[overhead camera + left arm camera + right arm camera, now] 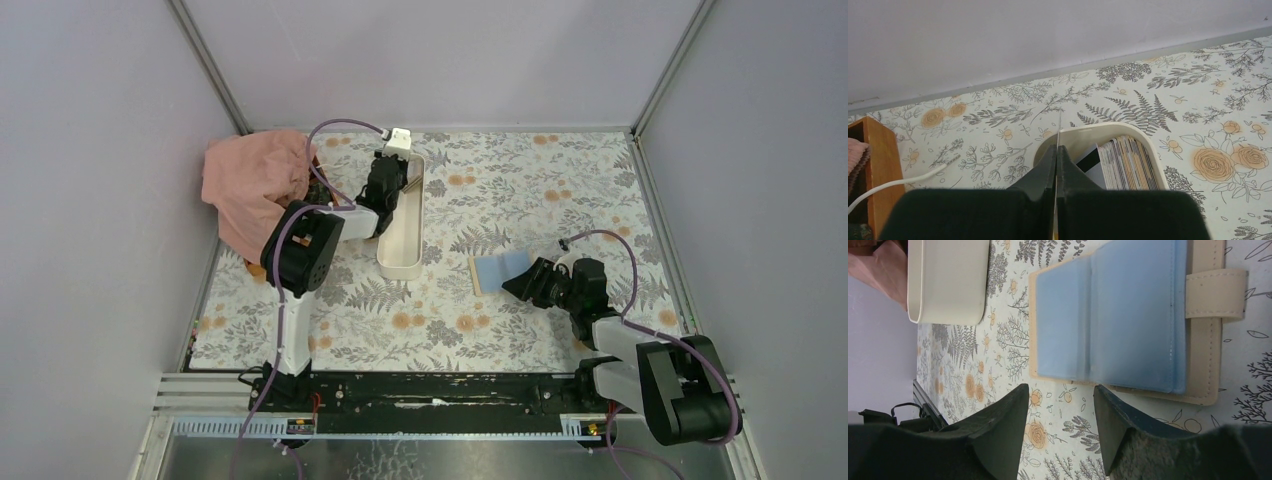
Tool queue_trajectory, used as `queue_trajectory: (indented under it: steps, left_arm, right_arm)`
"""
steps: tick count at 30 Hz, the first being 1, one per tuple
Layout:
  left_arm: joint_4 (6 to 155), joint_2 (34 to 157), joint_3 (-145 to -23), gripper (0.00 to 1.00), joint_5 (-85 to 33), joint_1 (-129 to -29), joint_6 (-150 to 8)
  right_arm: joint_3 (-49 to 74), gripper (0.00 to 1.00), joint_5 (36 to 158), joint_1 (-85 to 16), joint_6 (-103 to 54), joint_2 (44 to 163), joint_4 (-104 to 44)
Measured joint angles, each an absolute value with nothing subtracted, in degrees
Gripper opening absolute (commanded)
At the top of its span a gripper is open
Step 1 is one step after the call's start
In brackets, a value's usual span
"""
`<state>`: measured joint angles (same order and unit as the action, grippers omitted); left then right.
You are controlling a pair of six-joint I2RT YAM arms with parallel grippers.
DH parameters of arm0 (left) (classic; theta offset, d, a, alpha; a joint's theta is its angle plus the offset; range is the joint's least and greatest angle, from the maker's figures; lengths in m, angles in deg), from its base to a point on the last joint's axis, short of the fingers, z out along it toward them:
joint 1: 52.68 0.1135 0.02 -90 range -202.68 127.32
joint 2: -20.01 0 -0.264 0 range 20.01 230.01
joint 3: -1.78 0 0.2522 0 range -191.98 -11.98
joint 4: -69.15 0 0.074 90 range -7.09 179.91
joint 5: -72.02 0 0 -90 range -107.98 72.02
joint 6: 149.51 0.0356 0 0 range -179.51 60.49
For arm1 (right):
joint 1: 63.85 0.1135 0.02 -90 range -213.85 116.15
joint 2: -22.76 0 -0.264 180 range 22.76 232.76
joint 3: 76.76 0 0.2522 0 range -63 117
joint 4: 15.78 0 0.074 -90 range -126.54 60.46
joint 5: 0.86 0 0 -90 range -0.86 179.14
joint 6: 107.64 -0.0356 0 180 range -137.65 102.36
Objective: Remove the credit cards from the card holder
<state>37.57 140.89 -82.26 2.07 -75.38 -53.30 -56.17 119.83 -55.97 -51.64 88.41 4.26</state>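
Card holder (1128,315) is seen lying open on the floral desk (480,190), blue inside facing up and tan cover underneath, with its strap tab spread flat to one side. The right tool (1059,390) is held released, fingers apart, just beside the holder's near edge; contact cannot be made out. At the far left, the left tool (1057,147) is clenched on a thin credit card (1058,131) (seen edge-on, so its face is hidden) above one end of the long white tray (1148,145). A stack of credit cards (1125,161) is stood on edge inside that tray. A wooden box (878,160) and a pink cloth (255,185) are placed near the tray.
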Motion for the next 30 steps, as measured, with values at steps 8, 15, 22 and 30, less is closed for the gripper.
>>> queue_trajectory:
  steps: [8,15,22,30]
  left_arm:
    - [39.4,141.3,-83.0,0.27,0.4,-74.7,-55.4]
    - [40.6,140.5,-82.3,0.45,-1.5,-74.4,-56.9]
    - [40.5,132.4,-77.2,0.53,-3.0,-74.4,-59.1]
    - [39.1,117.8,-67.1,0.44,-5.8,-78.0,-65.0]
  right_arm:
    - [-56.1,0.57,120.1,-56.0,-52.0,89.2,4.7]
    - [-56.1,0.57,120.0,-56.0,-52.1,87.5,4.6]
    - [-56.1,0.55,118.2,-56.0,-52.0,81.0,2.3]
    - [-55.5,0.50,99.0,-55.9,-52.6,66.4,-8.8]
